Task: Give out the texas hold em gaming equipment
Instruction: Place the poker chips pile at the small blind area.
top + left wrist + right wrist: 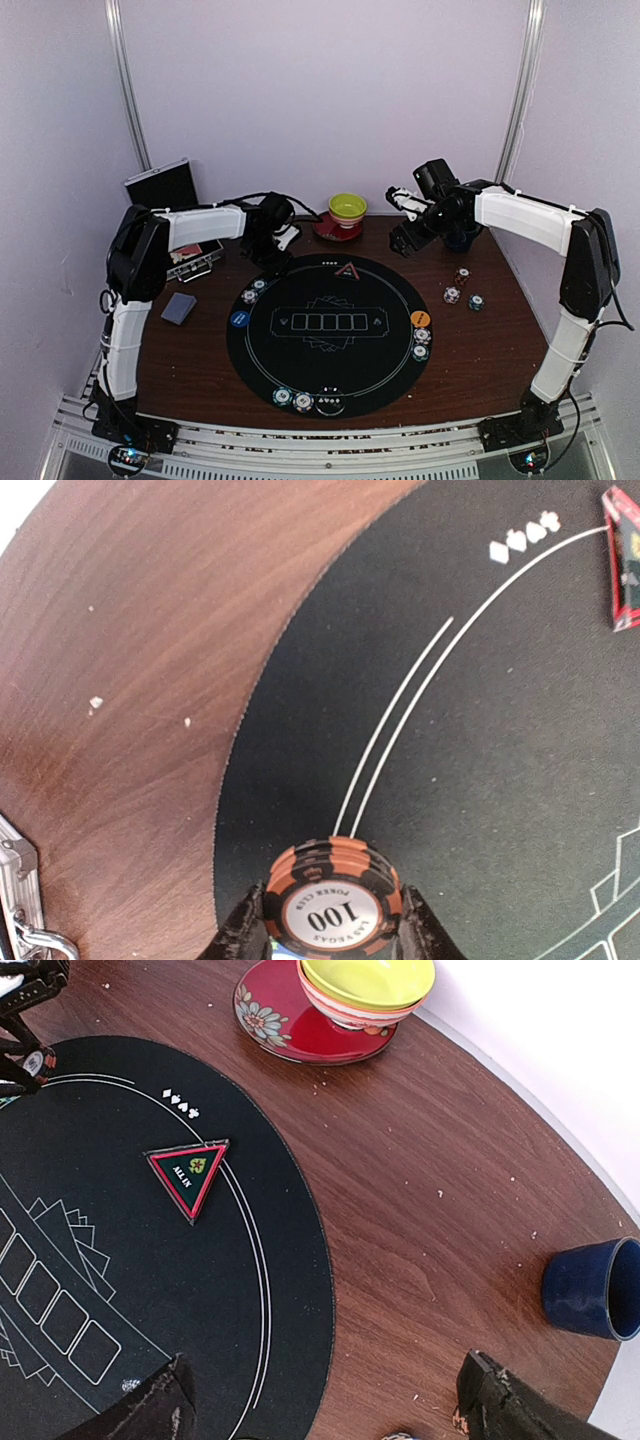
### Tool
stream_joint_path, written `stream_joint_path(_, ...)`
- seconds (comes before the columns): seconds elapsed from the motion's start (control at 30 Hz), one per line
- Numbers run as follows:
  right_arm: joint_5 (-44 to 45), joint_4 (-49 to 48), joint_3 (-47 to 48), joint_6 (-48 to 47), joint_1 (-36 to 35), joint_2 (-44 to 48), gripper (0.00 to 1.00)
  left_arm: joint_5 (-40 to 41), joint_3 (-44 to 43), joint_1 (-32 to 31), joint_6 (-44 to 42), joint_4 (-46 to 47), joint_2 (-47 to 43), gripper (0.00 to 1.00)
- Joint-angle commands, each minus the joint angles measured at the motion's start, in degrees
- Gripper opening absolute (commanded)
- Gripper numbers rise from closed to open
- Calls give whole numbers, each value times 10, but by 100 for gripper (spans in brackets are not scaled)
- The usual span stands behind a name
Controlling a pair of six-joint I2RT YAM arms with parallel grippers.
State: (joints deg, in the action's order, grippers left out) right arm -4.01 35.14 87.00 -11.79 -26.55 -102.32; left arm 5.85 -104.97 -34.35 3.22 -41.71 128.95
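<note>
Orange-and-black chips (333, 895), a short stack marked 100, are pinched by their rims between the fingers (243, 932) of the left gripper (333, 935), over the black mat (480, 780) near its far-left rim. With only the edges held, the stack could fan apart, or one chip could slip free and roll off the mat if it is let go tilted or too high. The right gripper (330, 1410) hangs spread wide and empty over the mat's far-right edge, apart from the loose chips (462, 292) right of the mat.
</note>
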Motion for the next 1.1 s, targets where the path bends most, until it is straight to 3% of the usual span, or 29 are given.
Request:
stream_joint_path(0.0, 2, -7, -5, 2, 0, 24, 92, 18, -16, 9, -8, 1, 11, 0)
stream_joint_path(1.0, 4, -8, -6, 0, 0, 17, 92, 23, -17, 27, -13, -7, 39, 0)
stream_joint_path(1.07, 4, -8, -6, 0, 0, 17, 92, 23, -17, 27, -14, -9, 40, 6)
